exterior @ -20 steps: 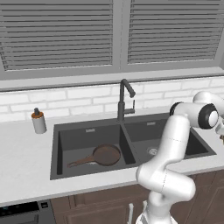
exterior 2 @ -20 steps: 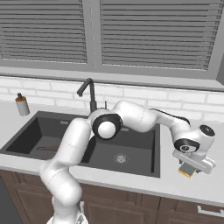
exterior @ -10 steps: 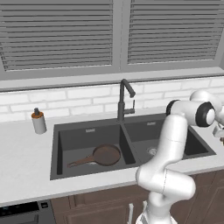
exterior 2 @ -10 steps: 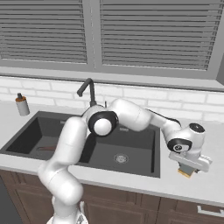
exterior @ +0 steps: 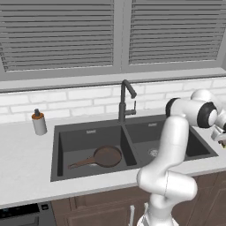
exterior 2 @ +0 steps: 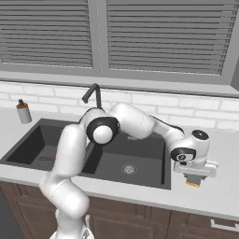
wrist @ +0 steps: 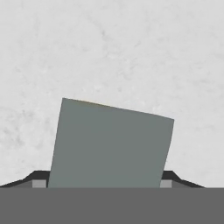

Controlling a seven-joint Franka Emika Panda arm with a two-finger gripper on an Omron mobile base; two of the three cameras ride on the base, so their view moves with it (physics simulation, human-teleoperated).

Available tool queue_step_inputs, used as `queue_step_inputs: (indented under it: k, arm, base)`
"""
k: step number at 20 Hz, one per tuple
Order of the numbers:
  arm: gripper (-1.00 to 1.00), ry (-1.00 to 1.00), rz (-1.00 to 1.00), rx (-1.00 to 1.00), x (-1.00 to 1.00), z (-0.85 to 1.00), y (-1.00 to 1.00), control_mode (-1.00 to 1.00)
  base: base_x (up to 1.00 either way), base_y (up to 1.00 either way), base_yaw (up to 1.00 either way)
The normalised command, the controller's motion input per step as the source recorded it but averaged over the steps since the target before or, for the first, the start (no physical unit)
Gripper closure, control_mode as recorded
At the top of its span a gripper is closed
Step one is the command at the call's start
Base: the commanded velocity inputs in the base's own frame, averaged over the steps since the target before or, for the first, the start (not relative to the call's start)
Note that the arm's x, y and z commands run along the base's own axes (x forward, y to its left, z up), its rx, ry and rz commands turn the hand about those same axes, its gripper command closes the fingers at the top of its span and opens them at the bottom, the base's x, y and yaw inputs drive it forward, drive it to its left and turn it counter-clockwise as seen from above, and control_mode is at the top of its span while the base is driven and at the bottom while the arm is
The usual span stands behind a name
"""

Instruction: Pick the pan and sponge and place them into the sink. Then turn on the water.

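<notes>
1. Hand view: the sponge [wrist: 109,146] sits low at centre, the gripper [wrist: 105,181] closed on it from both sides.
2. Right base view: the gripper [exterior 2: 193,181], at lower right, has shifted slightly left since a second ago.
3. Left base view: the pan [exterior: 106,156] still lies in the sink [exterior: 70,130], left basin.
</notes>
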Motion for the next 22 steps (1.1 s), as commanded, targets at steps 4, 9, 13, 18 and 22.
queue_step_inputs:
  k: [4,9,13,18,22]
  arm:
    - [1.00,0.00,0.48,0.00,0.00,0.40,0.65,-1.00]
    - [1.00,0.05,0.50,0.00,0.00,0.78,0.71,-1.00]
    - [1.00,0.08,0.59,-0.04,-0.02,0.68,0.80,-1.00]
    - [1.00,0.03,0.76,-0.03,-0.14,0.22,0.73,-1.00]
    - [1.00,0.00,0.86,0.00,0.00,0.00,0.45,-1.00]
  base:
    - [0.00,0.00,0.00]
    - [0.00,0.00,0.00]
    - [0.00,0.00,0.00]
    - [0.00,0.00,0.00]
    - [0.00,0.00,0.00]
